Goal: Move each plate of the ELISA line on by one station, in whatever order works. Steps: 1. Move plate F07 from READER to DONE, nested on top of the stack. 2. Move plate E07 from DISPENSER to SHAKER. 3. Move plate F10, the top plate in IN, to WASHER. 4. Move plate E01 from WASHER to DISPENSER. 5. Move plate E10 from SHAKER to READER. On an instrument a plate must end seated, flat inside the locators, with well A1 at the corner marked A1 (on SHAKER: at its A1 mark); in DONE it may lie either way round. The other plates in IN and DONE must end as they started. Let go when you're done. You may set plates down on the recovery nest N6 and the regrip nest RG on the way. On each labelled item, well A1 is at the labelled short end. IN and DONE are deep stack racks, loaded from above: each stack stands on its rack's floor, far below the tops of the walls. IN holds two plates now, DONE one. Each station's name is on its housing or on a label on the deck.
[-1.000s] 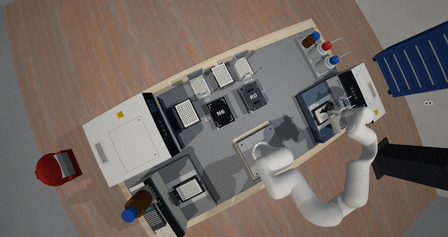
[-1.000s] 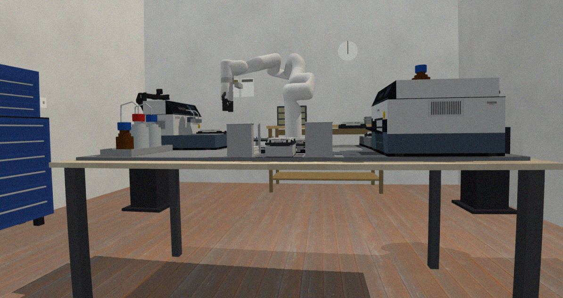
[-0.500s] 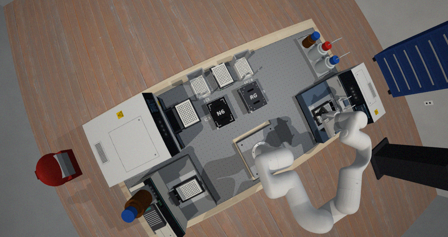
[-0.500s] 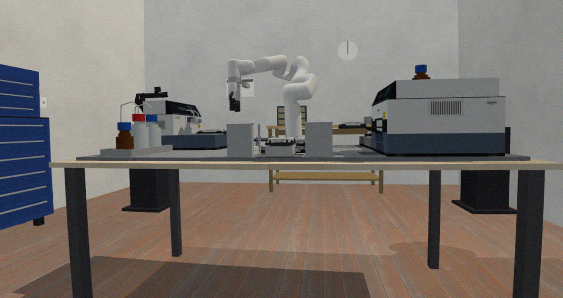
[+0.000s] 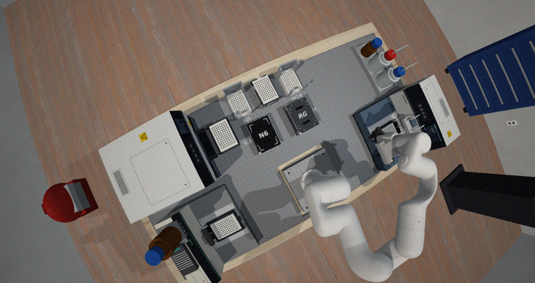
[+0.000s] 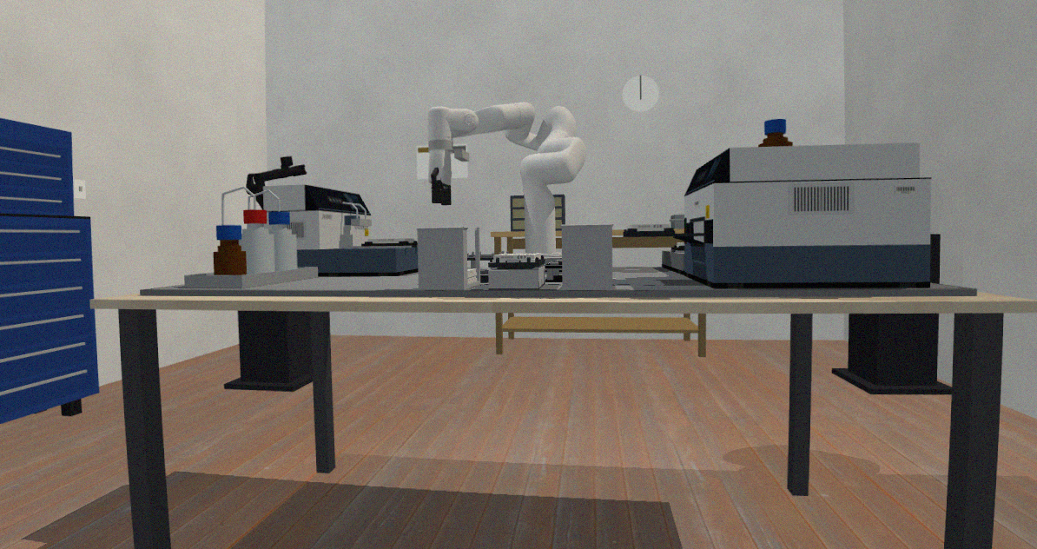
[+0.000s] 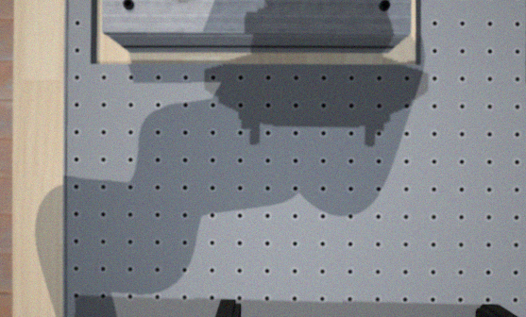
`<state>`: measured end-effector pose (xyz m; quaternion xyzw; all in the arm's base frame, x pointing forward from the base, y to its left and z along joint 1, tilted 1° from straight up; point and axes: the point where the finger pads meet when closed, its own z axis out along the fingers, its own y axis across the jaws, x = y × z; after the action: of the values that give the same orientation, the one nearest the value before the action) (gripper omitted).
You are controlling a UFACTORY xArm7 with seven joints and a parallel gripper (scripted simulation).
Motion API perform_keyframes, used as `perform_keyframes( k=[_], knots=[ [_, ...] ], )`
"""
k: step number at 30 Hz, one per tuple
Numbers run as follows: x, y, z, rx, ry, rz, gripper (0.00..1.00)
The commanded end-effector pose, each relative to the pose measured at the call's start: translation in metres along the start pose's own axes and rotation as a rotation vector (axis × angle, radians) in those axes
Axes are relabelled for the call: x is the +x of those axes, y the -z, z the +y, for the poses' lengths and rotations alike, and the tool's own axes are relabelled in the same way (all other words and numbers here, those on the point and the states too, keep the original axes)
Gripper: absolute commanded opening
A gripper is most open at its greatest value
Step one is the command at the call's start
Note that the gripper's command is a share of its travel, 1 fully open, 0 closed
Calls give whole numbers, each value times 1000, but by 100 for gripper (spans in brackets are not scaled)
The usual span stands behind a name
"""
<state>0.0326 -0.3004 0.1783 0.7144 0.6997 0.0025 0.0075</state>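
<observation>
My gripper (image 5: 376,134) (image 6: 440,195) (image 7: 361,311) is open and empty. It hangs high above the pegboard deck (image 7: 312,236), between the right-hand instrument (image 5: 434,105) and the arm's base plate (image 7: 170,24). A white well plate (image 5: 389,126) sits in that instrument's nest, partly hidden by my gripper. Another plate (image 5: 223,134) lies on the drawer of the big white instrument (image 5: 149,169) at the left. A third plate (image 5: 225,226) sits in the front-left instrument. Two tall racks (image 5: 239,101) (image 5: 290,81) at the back each show a plate, and a low station (image 5: 265,89) (image 6: 515,261) between them holds one. Plate labels are too small to read.
The black nests N6 (image 5: 263,134) and RG (image 5: 302,114) stand bare mid-deck. A tray of bottles (image 5: 381,62) (image 6: 250,248) stands at the back right corner. A brown bottle (image 5: 165,242) stands by the front-left instrument. The arm's base (image 5: 325,191) is at the front edge.
</observation>
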Motion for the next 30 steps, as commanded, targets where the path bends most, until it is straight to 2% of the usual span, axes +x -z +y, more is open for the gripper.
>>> perform_keyframes(
  k=[1,30],
  knots=[
    [3,1,8,-2,0,-5,100],
    [41,1,90,-3,0,-4,100]
  ],
)
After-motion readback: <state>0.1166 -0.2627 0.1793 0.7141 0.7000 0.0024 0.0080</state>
